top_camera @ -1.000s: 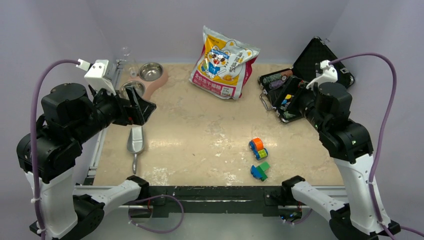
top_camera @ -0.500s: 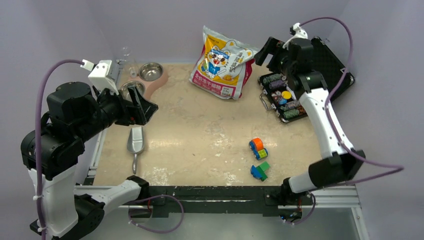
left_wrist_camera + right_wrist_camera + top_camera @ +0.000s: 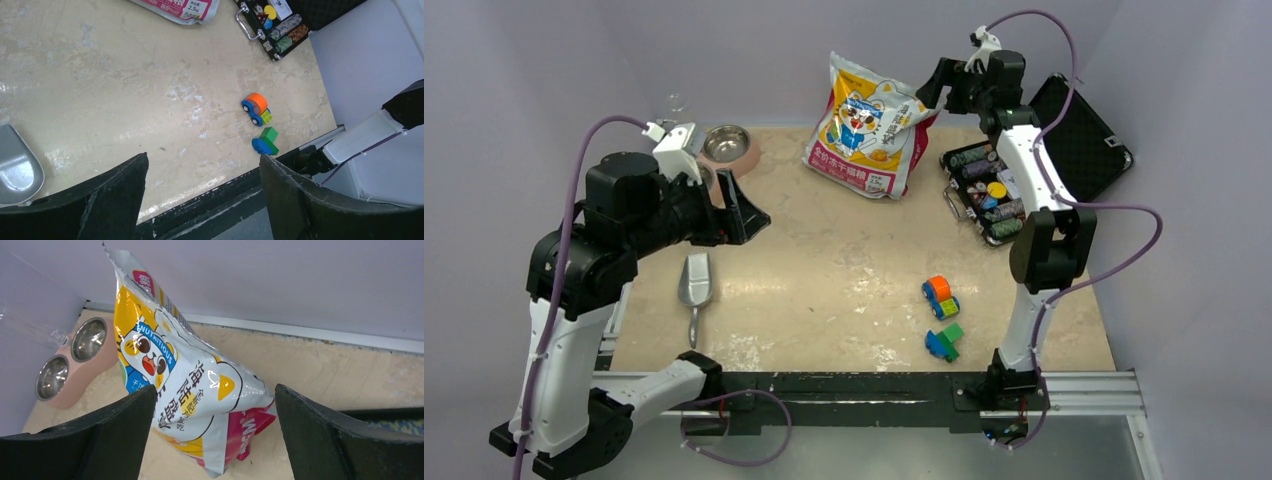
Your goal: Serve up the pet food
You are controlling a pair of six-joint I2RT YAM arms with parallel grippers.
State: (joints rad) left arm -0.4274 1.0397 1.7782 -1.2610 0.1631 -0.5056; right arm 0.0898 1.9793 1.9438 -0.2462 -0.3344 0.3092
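The right gripper (image 3: 214, 390) is spread wide and holds nothing, raised at the back of the table with the bag (image 3: 190, 385) framed between its fingers but not touching them. The left gripper (image 3: 202, 159) is likewise parted and empty, hanging over the left side of the table with the scoop (image 3: 17, 170) just beside it on the surface

No kibble shows anywhere. It is presumably inside the bag, which stands tilted against the back wall near the middle of the far edge. Whether its jagged top is open cannot be told

The step looks like taking hold of the bag. The film is crinkly and slack, so the fingers should close on the flat top seam or upper corner rather than the bulging belly, pinching both layers. Lift slowly, as the weight sits low and the bag may swing or fold

The double bowl (image 3: 724, 147), pink with two steel cups, sits at the far left corner, well apart from the bag. The tabletop (image 3: 824, 260) is pale, mottled stone with scuffs. Toy blocks (image 3: 942, 318) lie near the front right, and an open case of poker chips (image 3: 989, 190) is at the far right. Plain lilac-grey walls close in the sides and back
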